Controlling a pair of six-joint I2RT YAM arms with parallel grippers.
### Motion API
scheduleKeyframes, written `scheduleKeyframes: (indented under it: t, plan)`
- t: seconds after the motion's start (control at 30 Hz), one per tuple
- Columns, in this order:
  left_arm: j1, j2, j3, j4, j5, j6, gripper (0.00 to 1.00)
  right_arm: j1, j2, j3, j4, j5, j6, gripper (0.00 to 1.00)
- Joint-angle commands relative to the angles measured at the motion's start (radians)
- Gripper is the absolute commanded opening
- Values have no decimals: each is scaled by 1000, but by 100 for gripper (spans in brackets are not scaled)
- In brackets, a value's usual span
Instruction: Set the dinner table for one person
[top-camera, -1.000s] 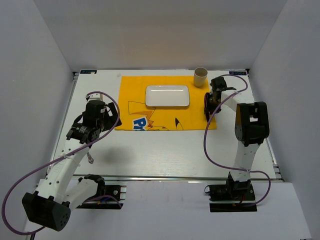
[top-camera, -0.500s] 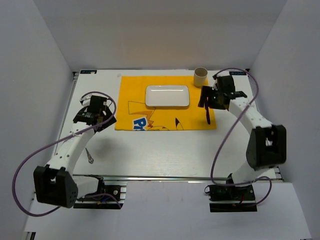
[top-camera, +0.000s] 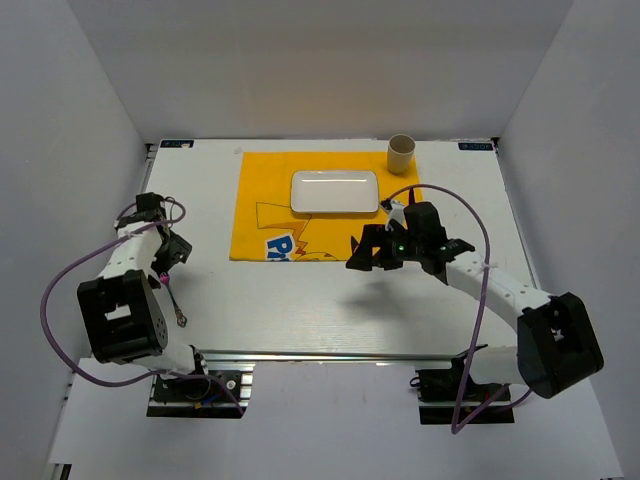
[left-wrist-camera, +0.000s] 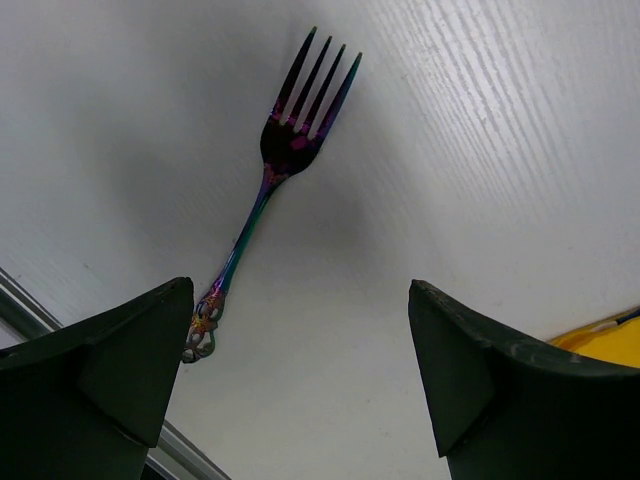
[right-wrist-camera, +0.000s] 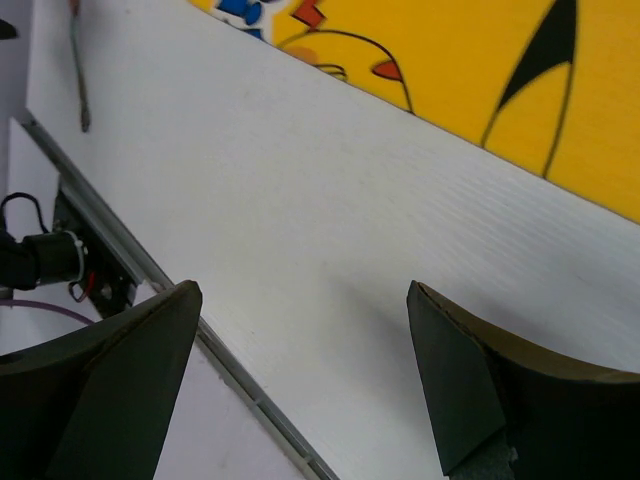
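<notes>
White laminate forms the dinner table (top-camera: 330, 310), a broad surface with a metal rail that fills most of the overhead view. A yellow cartoon-printed mat (top-camera: 300, 235) lies at its far centre and carries a white rectangular plate (top-camera: 335, 192). A tan cup (top-camera: 402, 153) stands upright at the mat's far right corner. An iridescent fork (top-camera: 172, 298) lies flat on bare tabletop near the left edge, left of the mat and apart from it. The left gripper (top-camera: 166, 252) hangs close to the fork. In the left wrist view its fingers (left-wrist-camera: 120, 370) are spread wide with nothing between them, and the fork lies untouched on the table below. The right gripper (top-camera: 362, 258) hovers at the mat's near edge. The right wrist view shows its fingers (right-wrist-camera: 470, 380) likewise parted and empty above bare table, with the mat at upper right.
</notes>
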Motion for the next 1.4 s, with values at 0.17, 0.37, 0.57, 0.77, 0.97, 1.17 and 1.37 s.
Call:
scheduleKeyframes:
  t: [0.17, 0.37, 0.57, 0.77, 0.97, 1.17, 1.37]
  plan:
    - [54, 43, -67, 49, 83, 78, 98, 48, -39, -29, 171, -113, 43, 89]
    - [65, 11, -50, -8, 45, 58, 98, 58, 22, -28, 189, -160, 42, 89]
    - [74, 67, -62, -20, 42, 49, 93, 54, 27, -36, 205, -180, 45, 89]
    - [83, 115, -116, 18, 92, 14, 79, 51, 33, -23, 176, -157, 22, 89]
    - [103, 202, -160, 67, 112, -31, 54, 48, 1, -28, 162, -113, 10, 89]
    - [103, 178, -156, 78, 111, -29, 13, 48, 11, -23, 160, -104, 8, 89]
    - [73, 172, -49, 47, 127, 82, 0, 45, 13, -23, 148, -56, 5, 89]
